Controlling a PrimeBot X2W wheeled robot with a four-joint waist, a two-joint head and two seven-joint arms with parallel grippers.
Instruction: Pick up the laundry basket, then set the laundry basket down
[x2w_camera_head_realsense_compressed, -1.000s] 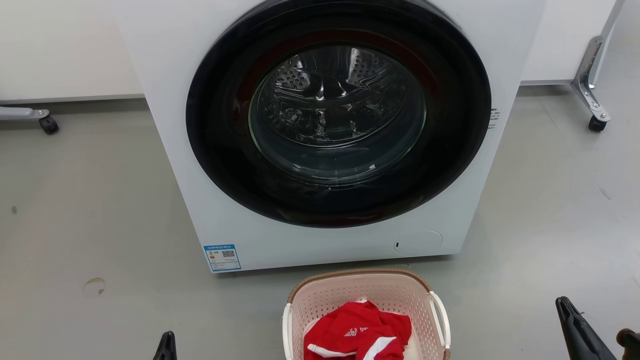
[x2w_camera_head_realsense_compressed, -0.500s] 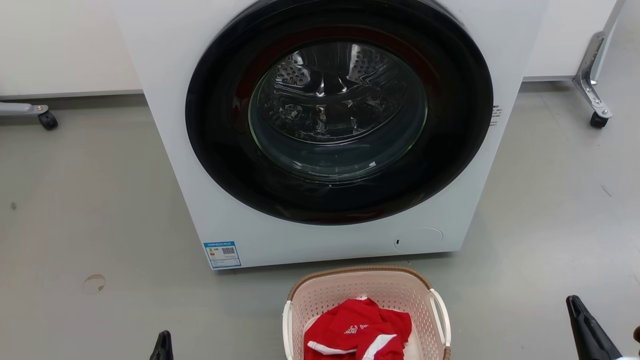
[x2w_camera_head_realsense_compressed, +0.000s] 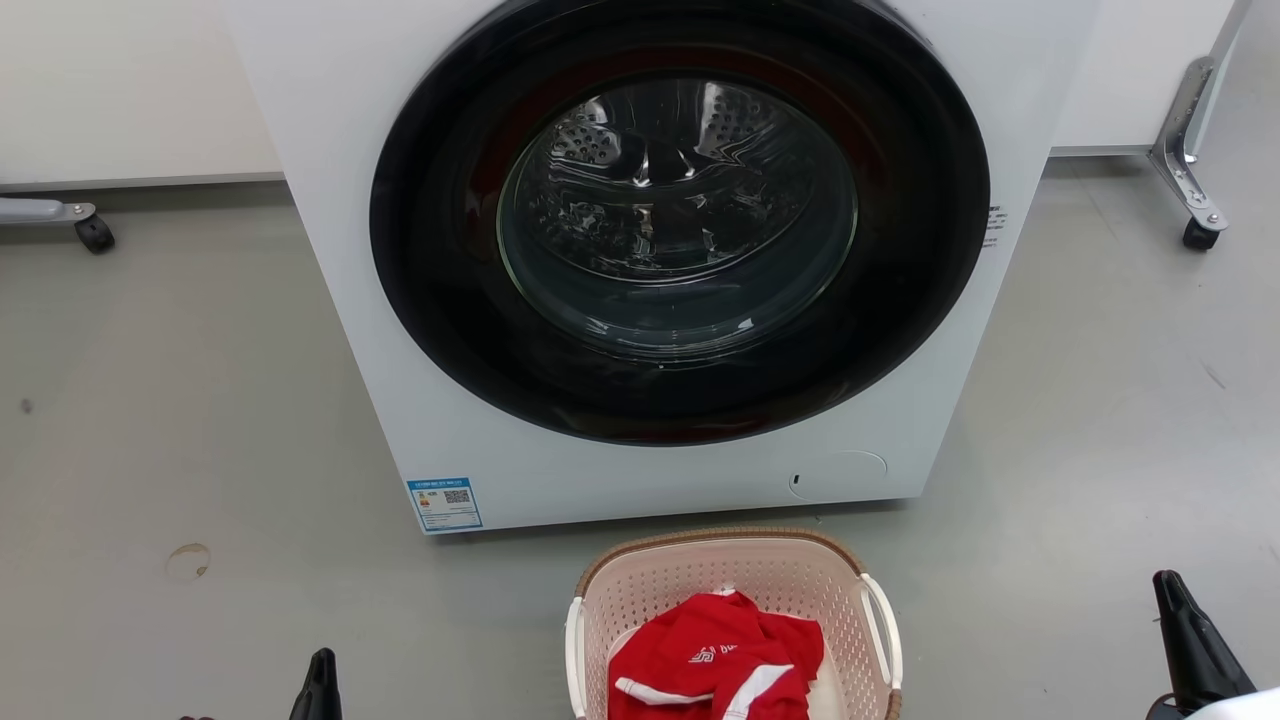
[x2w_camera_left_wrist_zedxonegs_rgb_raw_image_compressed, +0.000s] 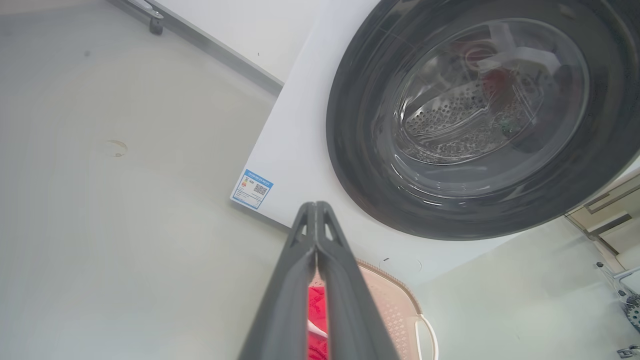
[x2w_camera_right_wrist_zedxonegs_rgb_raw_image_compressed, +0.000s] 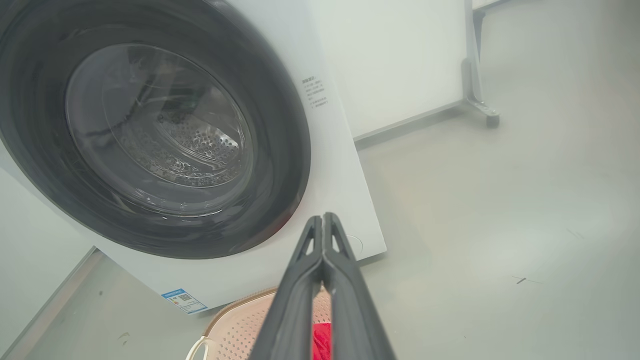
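Left end effector (x2w_camera_head_realsense_compressed: 322, 668) and right end effector (x2w_camera_head_realsense_compressed: 1168, 592) are closed and empty, flanking the laundry basket (x2w_camera_head_realsense_compressed: 720, 536). Risk: mismatched grips tilt it on lifting.

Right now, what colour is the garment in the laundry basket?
The garment is red with white trim, best seen in the head view.

Washing machine (x2w_camera_head_realsense_compressed: 600, 480): blue-edged sticker (x2w_camera_head_realsense_compressed: 444, 503) with QR code at lower front corner, print illegible. Small dark print (x2w_camera_head_realsense_compressed: 992, 225) beside the door, illegible. Red garment (x2w_camera_head_realsense_compressed: 710, 660) in the laundry basket (x2w_camera_head_realsense_compressed: 720, 537): white logo, letters unreadable.
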